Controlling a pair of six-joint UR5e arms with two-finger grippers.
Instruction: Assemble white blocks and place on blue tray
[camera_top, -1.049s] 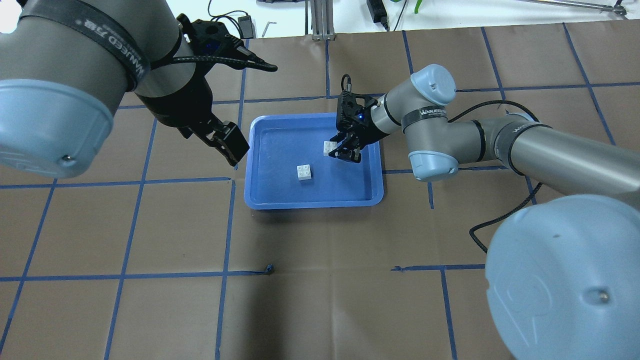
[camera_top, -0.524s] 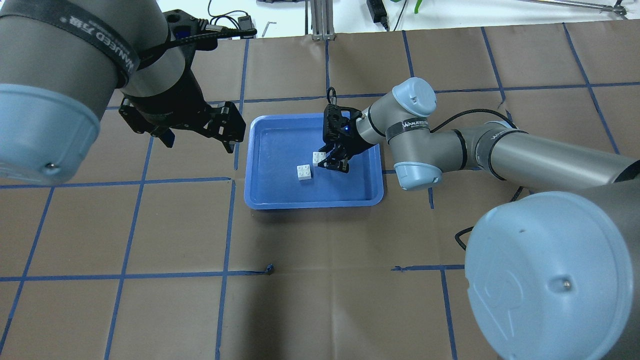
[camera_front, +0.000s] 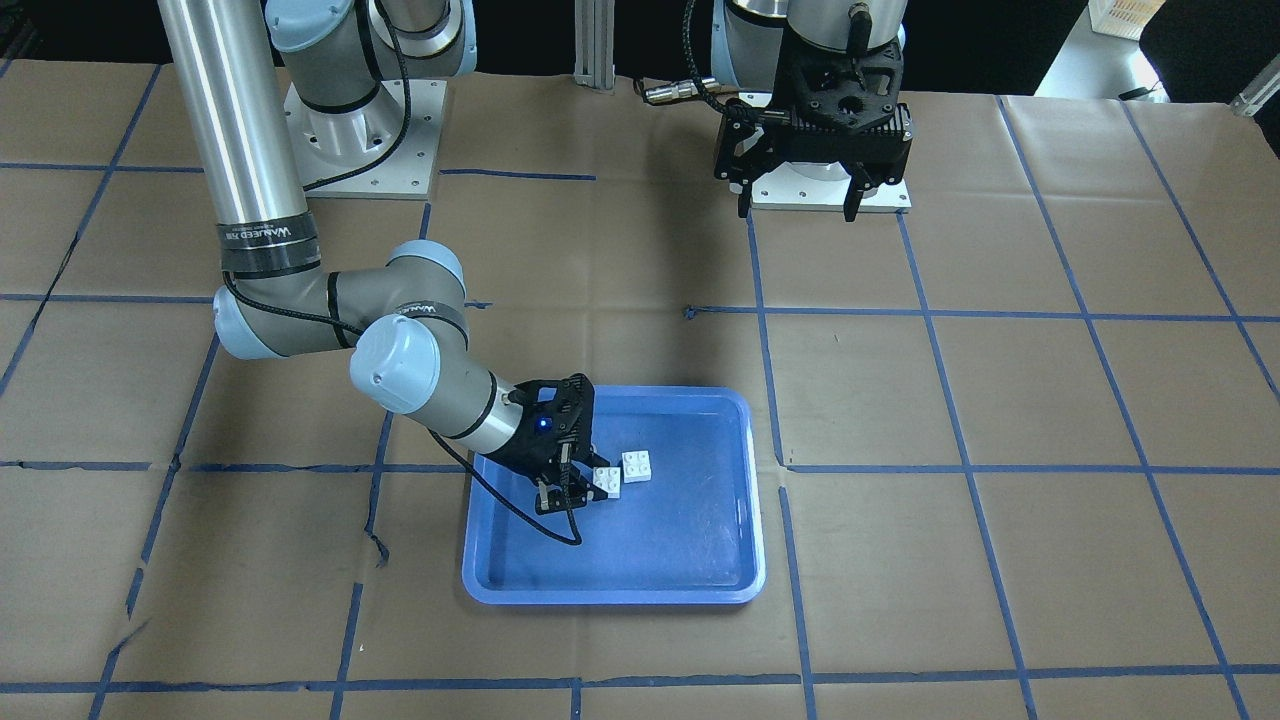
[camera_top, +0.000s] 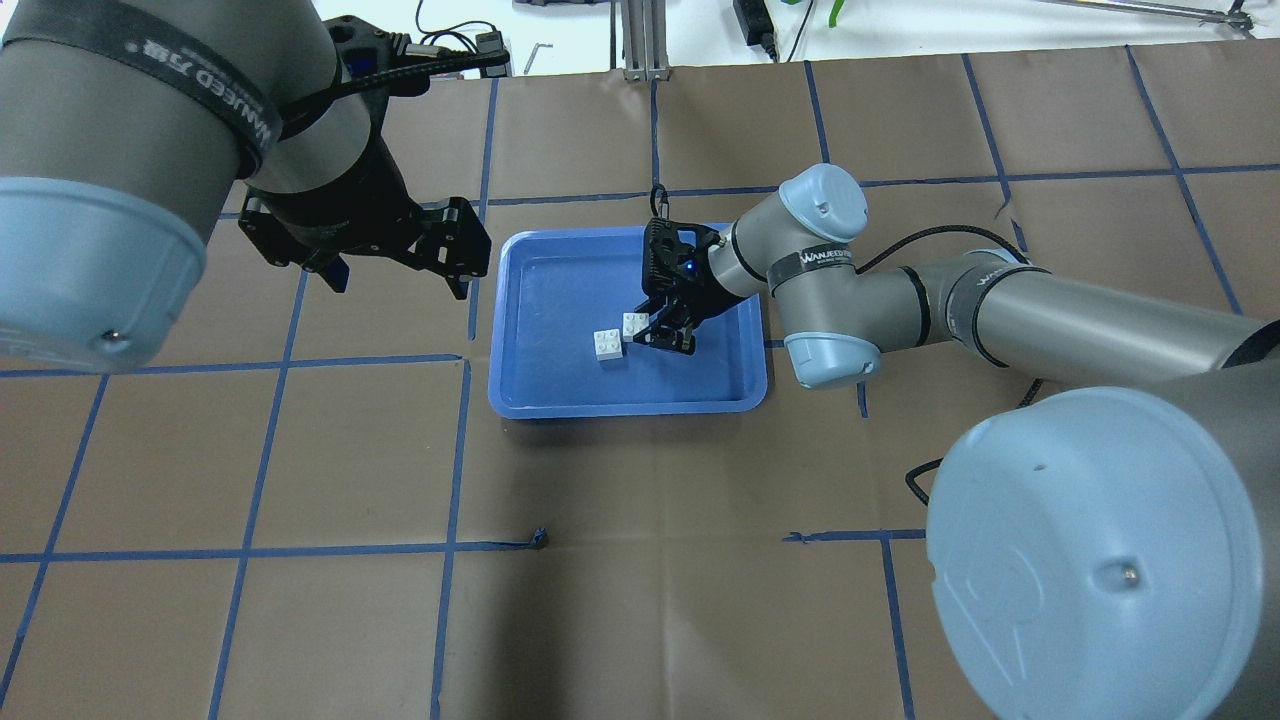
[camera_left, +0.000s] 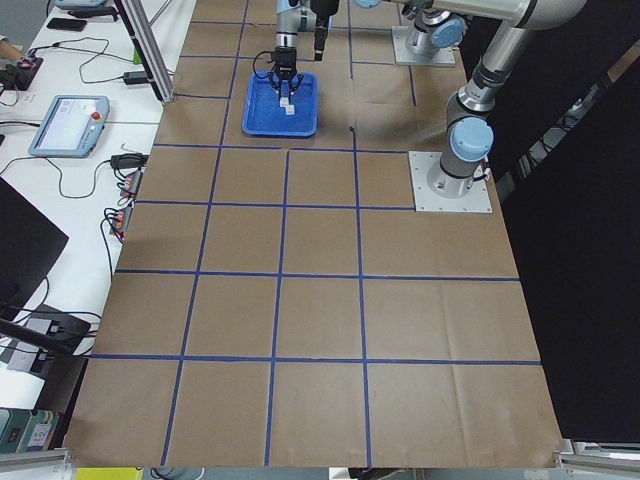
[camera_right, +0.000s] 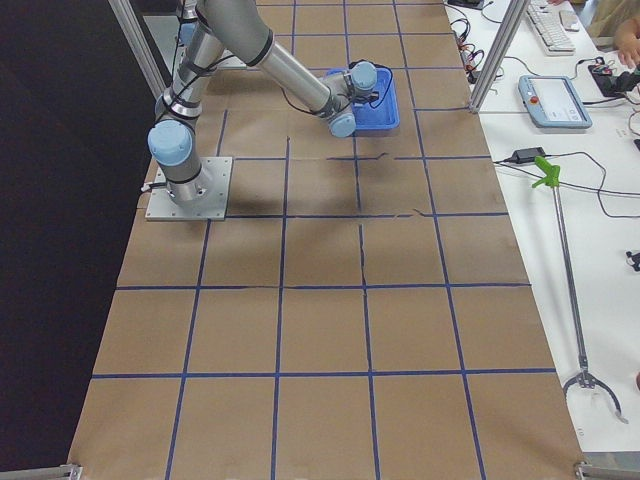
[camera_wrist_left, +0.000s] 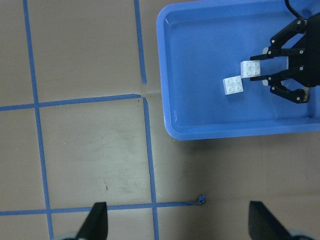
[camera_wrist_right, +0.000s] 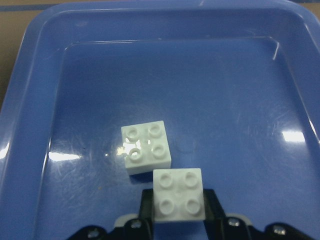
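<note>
You have open blue floor on every side of the blocks: both sit near the middle of the blue tray (camera_top: 628, 406), well clear of its rim. The right hand (camera_top: 640, 326) is clamped on the first white block (camera_wrist_right: 178, 195), just beside the second white block (camera_wrist_right: 146, 146), which lies loose. The left hand (camera_front: 800, 203) hangs spread wide above the table (camera_top: 640, 600), outside the tray's left rim. Count two blocks, one tray, two hands.
</note>
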